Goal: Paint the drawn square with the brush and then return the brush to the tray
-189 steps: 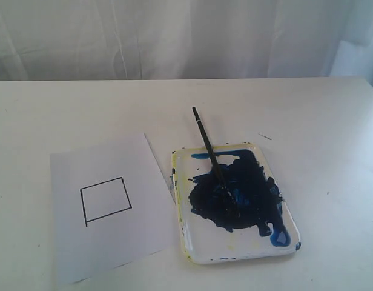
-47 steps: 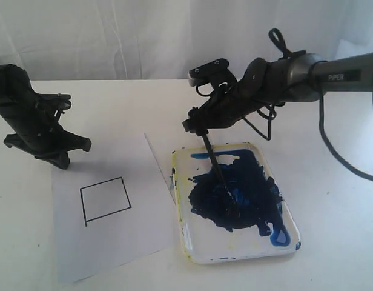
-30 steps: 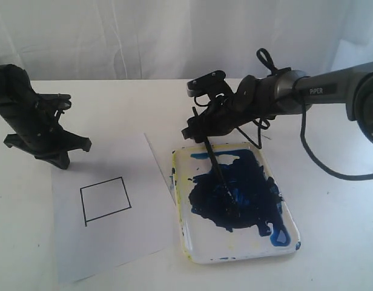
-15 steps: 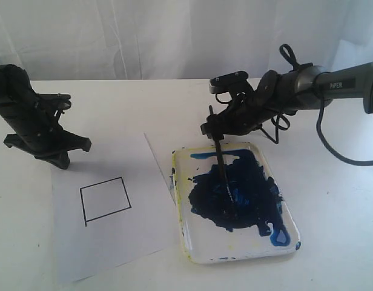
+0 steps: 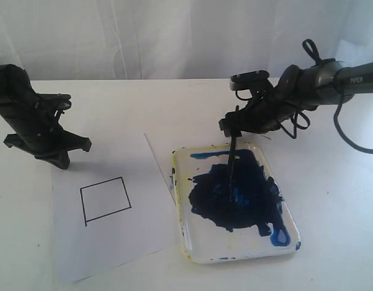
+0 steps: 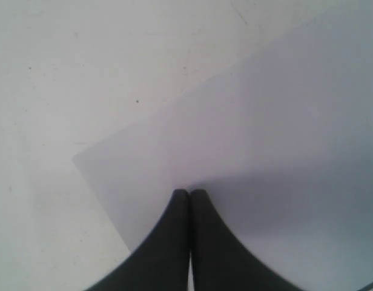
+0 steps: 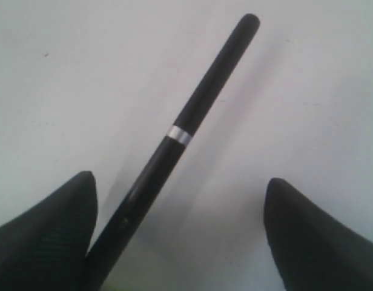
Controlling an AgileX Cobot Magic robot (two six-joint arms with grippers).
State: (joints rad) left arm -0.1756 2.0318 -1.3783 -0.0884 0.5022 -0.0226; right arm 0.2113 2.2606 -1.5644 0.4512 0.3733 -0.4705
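Note:
The brush (image 5: 232, 159) lies with its tip in the dark blue paint of the tray (image 5: 181, 233), and its handle sticks out over the tray's far rim. My right gripper (image 5: 230, 128) stands open around that handle end. In the right wrist view the brush (image 7: 186, 124) rests against one finger, far from the other, inside my right gripper (image 7: 179, 180). The drawn square (image 5: 106, 200) has a white inside on the paper sheet (image 5: 114, 242). My left gripper (image 5: 56, 159) is shut with nothing in it, down at the paper's far left corner (image 6: 189, 193).
The white table (image 5: 332, 200) extends to the right of the tray. A white curtain (image 5: 174, 36) hangs behind the table. The right arm's cable (image 5: 350, 142) loops over the table at the right.
My right gripper has moved to the right along the tray's far rim, and the brush handle has swung right with it. The left arm has come down to the paper.

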